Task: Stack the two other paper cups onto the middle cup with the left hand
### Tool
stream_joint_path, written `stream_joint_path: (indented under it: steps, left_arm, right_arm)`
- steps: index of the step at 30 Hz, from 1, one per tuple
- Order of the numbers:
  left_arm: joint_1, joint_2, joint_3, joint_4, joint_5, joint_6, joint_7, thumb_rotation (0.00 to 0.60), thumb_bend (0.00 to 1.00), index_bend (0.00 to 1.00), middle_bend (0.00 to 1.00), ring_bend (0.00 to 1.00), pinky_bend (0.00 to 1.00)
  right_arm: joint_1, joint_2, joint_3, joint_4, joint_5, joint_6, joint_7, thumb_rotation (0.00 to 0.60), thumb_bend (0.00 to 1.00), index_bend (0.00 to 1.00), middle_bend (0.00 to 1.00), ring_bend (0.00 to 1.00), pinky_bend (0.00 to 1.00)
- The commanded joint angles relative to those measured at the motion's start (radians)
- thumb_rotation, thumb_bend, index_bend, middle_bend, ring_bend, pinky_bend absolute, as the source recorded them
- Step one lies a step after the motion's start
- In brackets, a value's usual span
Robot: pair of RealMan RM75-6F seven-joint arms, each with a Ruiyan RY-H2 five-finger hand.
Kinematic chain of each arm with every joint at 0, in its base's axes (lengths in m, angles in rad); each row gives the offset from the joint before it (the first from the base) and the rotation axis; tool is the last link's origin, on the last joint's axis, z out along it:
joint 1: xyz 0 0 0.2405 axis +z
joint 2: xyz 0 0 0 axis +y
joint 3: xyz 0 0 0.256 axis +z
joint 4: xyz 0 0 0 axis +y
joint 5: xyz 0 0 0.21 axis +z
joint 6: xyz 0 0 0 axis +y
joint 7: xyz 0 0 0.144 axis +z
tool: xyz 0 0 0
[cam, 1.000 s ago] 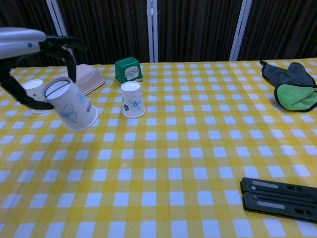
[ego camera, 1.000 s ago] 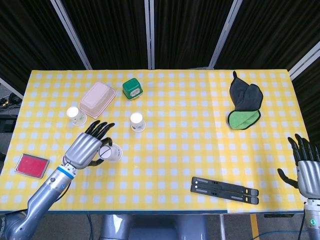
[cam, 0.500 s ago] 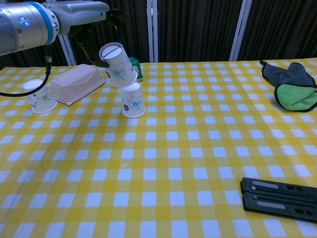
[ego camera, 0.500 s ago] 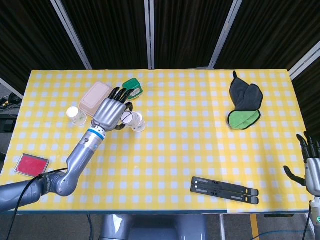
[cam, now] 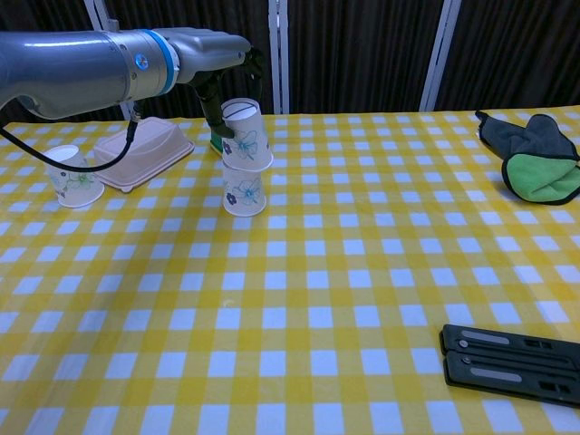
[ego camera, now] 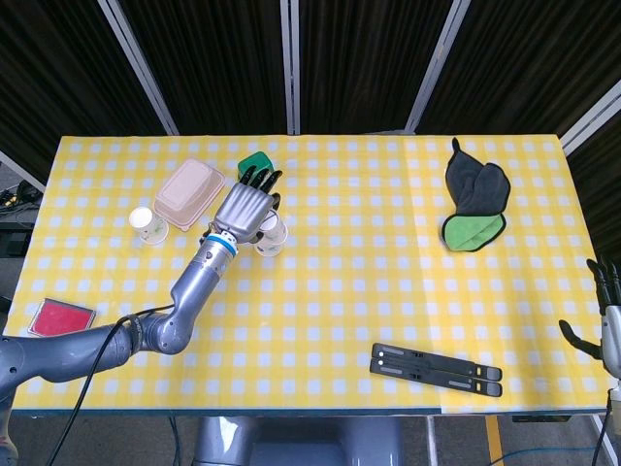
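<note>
My left hand [ego camera: 245, 206] [cam: 216, 62] grips a floral paper cup [cam: 246, 134] from behind, holding it mouth down and slightly tilted. Its rim sits at the upturned base of the middle cup [cam: 244, 193] [ego camera: 273, 236], which stands on the yellow checked table [ego camera: 340, 291]. In the head view the hand hides most of the held cup. A third floral cup [ego camera: 147, 224] [cam: 72, 176] stands alone at the left. At the table's right front corner my right hand [ego camera: 609, 318] hangs with its fingers apart, holding nothing.
A pink lidded box [ego camera: 189, 193] [cam: 143, 152] lies left of the stack, with a green box [ego camera: 255, 161] just behind the hand. A dark and green cloth [ego camera: 475, 206] lies at the back right, a black folded stand [ego camera: 437, 368] near the front, and a red pad [ego camera: 60, 320] at the front left.
My left hand carried the cup from the front left up and right to the middle cup, then turned it more upright and lowered it onto the upturned base. The right hand moved further out of frame.
</note>
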Motion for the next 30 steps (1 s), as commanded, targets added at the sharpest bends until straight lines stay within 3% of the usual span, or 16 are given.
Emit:
stream_joint_path:
  steps: [1,22,30]
  left_arm:
    - [-0.007,0.007,0.006,-0.002,-0.015,-0.003,-0.005,0.6,0.26,0.4,0.0,0.0,0.0]
    - [-0.051,0.07,0.065,-0.04,-0.073,0.011,-0.005,0.6,0.26,0.4,0.0,0.0,0.0]
    - [-0.077,0.031,0.092,0.024,-0.091,-0.008,-0.004,0.6,0.25,0.27,0.0,0.0,0.0]
  right_arm:
    - [0.001,-0.001,-0.001,0.0,0.0,-0.002,-0.002,0.6,0.13,0.0,0.0,0.0,0.0]
    - [0.004,-0.006,-0.001,0.003,0.008,-0.014,-0.014,0.6,0.13,0.0,0.0,0.0,0.0]
    - [0.009,-0.011,0.002,0.013,0.021,-0.028,-0.016,0.6,0.13,0.0,0.0,0.0,0.0]
